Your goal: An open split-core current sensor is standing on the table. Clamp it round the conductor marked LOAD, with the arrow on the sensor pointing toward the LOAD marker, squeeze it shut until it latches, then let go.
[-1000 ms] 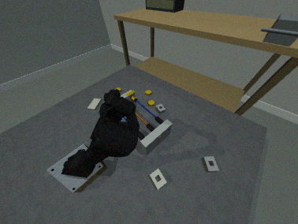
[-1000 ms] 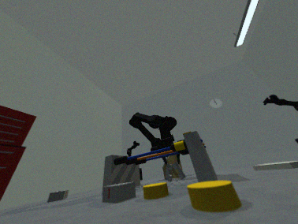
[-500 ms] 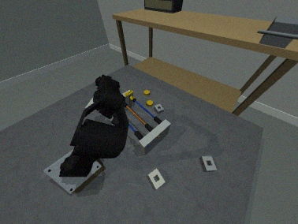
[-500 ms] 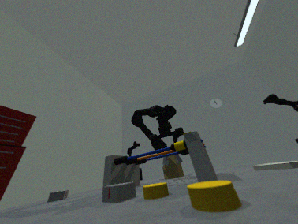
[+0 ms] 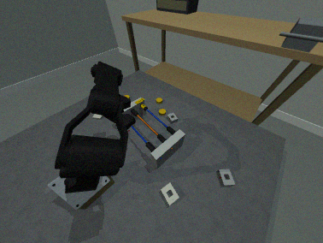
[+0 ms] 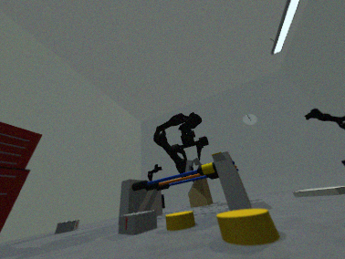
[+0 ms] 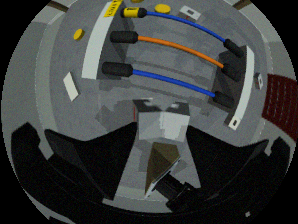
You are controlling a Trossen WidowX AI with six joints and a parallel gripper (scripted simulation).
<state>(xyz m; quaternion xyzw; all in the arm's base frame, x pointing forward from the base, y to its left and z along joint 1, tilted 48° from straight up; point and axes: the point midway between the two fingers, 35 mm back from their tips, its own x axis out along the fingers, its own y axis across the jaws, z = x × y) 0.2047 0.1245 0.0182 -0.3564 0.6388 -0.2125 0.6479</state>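
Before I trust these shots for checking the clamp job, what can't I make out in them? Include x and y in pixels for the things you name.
- Arrow on the pale grey block-shaped sensor [image 7: 160,125]: too small and blurred in the wrist view.
- Lettering on the yellow label [image 5: 139,101] [image 7: 113,8]: too small in the top view, cut by the upper edge in the wrist view.
- Far end of the lower blue cable [image 5: 139,134] [image 7: 172,83]: hidden by the black gripper in the top view.
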